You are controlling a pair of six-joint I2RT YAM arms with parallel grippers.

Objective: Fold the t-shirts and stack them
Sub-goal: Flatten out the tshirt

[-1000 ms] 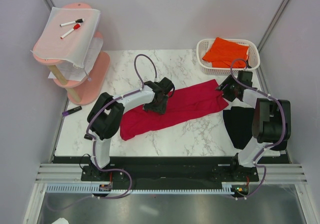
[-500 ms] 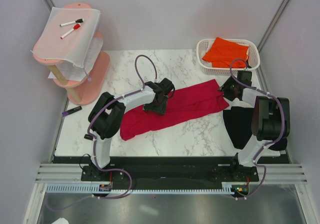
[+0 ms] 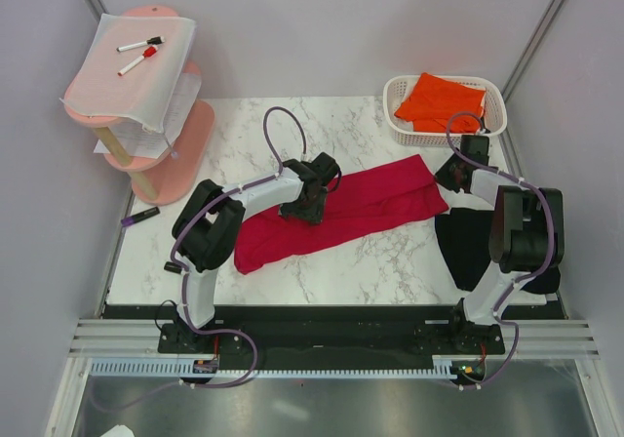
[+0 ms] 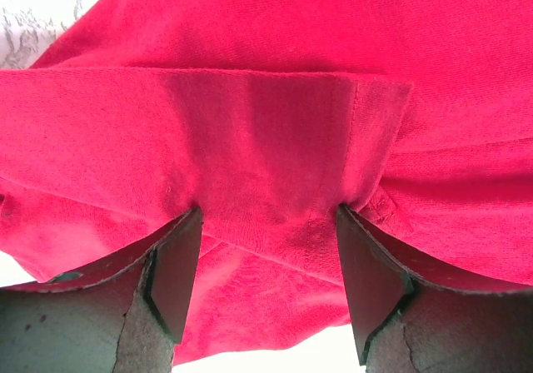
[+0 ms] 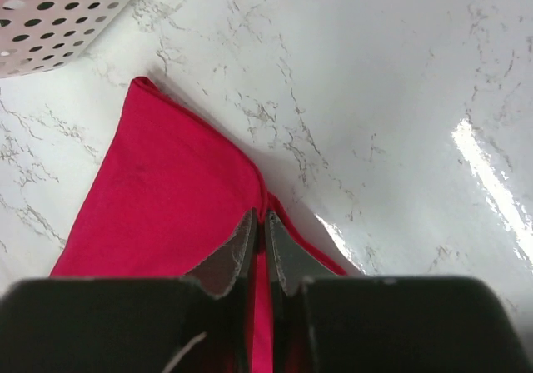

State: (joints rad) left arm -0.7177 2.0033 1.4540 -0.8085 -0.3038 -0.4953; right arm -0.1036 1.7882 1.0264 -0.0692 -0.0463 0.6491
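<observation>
Red t-shirt (image 3: 341, 213): lies as a long rumpled band on the desk (image 3: 380, 266). It slants away leftward from the basket (image 3: 398, 125), and one end sits just in front of the basket. Orange t-shirt (image 3: 444, 100) is inside the basket. Black t-shirt (image 3: 470, 247) is on the desk, on the arm-base side of the basket, beside the right arm.

Change: right hand (image 5: 258, 233), apart a second ago, is now pinched together on the red edge at the end nearest the basket. A thin ridge of cloth shows between its tips. Left hand (image 4: 266, 252) is unchanged, with fingers apart astride a folded flap at mid-shirt, farther from the basket, clamping nothing.

Reading: one end looks secured, so a pull or lift to spread the shirt flat seems the likely next step. No fold made yet, nothing stacked.
</observation>
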